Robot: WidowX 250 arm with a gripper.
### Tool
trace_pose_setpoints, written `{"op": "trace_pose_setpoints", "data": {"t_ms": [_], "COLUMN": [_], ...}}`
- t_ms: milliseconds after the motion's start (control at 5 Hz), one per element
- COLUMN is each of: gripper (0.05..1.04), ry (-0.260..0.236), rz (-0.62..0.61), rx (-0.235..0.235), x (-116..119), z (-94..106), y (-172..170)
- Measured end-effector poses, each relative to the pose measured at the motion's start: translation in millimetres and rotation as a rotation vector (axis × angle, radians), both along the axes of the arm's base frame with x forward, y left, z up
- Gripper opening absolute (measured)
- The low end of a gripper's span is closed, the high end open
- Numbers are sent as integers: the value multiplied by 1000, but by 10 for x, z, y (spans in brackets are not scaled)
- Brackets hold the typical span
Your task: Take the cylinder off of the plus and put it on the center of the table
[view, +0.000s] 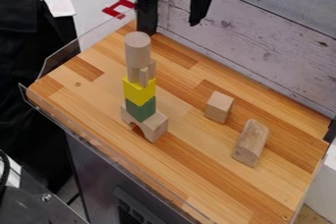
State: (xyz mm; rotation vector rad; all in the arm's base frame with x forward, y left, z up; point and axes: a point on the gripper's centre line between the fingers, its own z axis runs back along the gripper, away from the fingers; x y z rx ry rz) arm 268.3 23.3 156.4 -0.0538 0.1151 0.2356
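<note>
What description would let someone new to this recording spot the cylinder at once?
On the wooden tabletop, find the tower of stacked blocks left of the picture's middle. The cylinder stands upright as its topmost piece, above the yellow block. It is plain wood with a round, flat top, unlike the loose cube to the right.

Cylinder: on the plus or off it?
On: the cylinder stands upright on the plus, which sits atop the yellow block.

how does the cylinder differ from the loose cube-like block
The cylinder has a curved side, while the cube-like block has flat faces. The cylinder stands atop the stack; the cube-like block rests directly on the table. Both are plain, light wood.
</note>
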Motion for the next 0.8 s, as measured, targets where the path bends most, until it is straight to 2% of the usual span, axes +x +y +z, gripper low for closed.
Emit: {"op": "trace_pose_setpoints", "data": {"t_ms": [200,600,800], "gripper": [999,999,999], "ry": [-19,38,48], "rz": [-1,30,43], "rx": [20,11,-3], "x": [-32,-215,-289], "z": [61,-30,-47], "y": [134,235,222]}}
